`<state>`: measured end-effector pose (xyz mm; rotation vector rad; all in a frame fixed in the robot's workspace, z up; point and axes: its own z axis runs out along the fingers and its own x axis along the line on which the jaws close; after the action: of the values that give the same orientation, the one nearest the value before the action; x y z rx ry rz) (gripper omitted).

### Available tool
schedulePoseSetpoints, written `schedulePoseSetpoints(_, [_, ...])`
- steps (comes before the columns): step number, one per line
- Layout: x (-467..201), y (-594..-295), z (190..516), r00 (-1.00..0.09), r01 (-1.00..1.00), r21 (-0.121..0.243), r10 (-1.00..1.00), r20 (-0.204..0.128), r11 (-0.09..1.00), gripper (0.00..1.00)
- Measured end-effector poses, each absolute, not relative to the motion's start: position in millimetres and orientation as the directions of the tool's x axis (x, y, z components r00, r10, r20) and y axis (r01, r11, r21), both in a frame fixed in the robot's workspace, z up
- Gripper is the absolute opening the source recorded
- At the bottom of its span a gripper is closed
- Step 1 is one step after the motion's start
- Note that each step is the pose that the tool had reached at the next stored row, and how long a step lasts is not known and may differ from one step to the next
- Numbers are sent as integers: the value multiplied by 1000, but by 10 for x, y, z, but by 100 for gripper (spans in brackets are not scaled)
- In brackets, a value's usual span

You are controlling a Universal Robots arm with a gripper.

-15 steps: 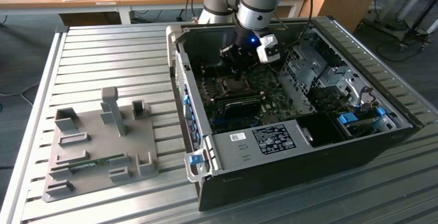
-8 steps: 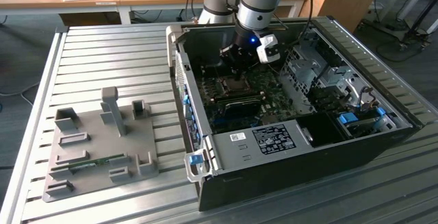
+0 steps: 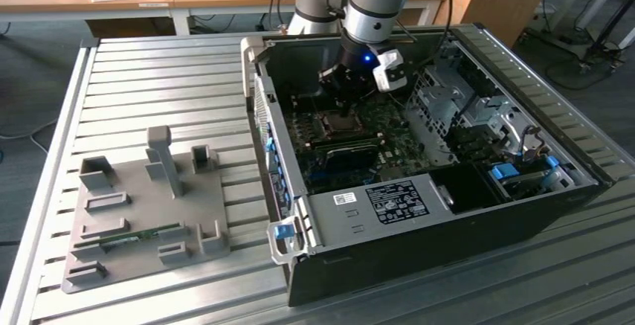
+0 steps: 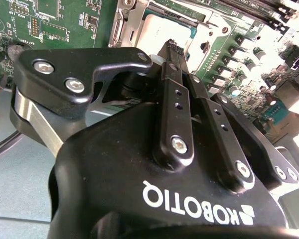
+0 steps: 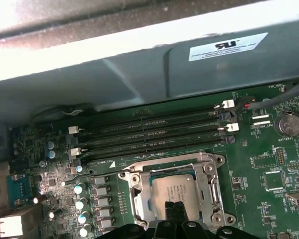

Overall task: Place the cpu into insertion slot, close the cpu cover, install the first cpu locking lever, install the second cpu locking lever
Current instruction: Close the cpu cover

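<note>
Silvery-grey square metal-topped cpu (image 5: 174,189) sitting in socket, mid-frame in exterior view. Thin metal frame cpu cover (image 5: 209,189) seemingly lying flat around it. Black jaws pressed together, tips meeting cpu's edge. Advisable: pressing straight, lightly, not tilting chip.

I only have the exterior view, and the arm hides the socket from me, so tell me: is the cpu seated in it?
Observer: Yes. In the first wrist view the cpu lies flat on the motherboard, silvery top up.
Operator: And the cpu cover?
Observer: The cpu cover looks to be down, framing the chip through its window.
Operator: Where is the end effector?
Observer: The end effector is shut, tips together over the chip's edge. I can't tell whether they touch it.
</note>
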<state>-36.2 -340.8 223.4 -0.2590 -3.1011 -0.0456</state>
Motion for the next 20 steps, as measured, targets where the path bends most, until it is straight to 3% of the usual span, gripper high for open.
schedulePoseSetpoints(20, [-362, -3408, 2234, -989, 142, 27, 141, 32, 989, 11])
